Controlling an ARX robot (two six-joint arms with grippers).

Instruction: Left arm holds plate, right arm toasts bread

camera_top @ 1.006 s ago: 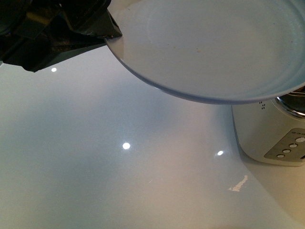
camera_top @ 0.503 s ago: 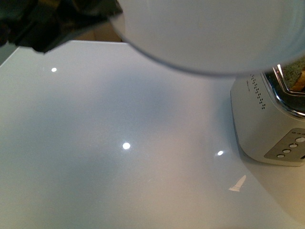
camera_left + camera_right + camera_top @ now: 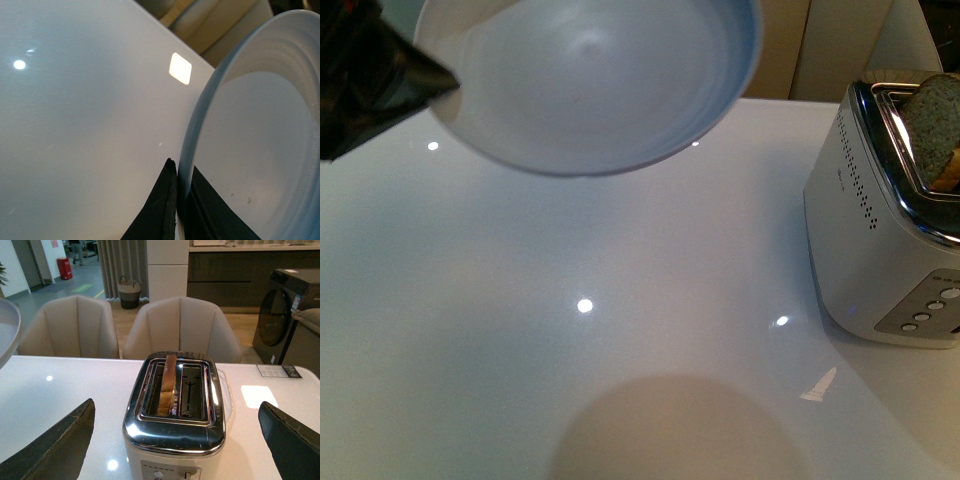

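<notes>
The glossy white worktop (image 3: pixel 620 330) fills most of the front view and is dotted with lamp reflections. Two beige chairs (image 3: pixel 65 327) stand behind its far edge. The toaster (image 3: pixel 865 250), pale-sided with a chrome top, stands on the worktop at the right, its button panel facing the robot. The plate (image 3: pixel 590 80) hangs tilted in the air at the upper left of the front view, clear of the worktop and well apart from the toaster. The left wrist view shows a few dark specks on its inner face. The bread (image 3: pixel 932 115) stands upright in one of the toaster's two slots, its rounded top poking above the chrome. The left claw (image 3: pixel 181 172) is closed on the plate's rim, one dark finger on each face of it. The right claw (image 3: pixel 176 405) is spread wide and grips nothing. Its two dark fingers (image 3: pixel 60 445) show on either side of the toaster, apart from it and from the bread.
</notes>
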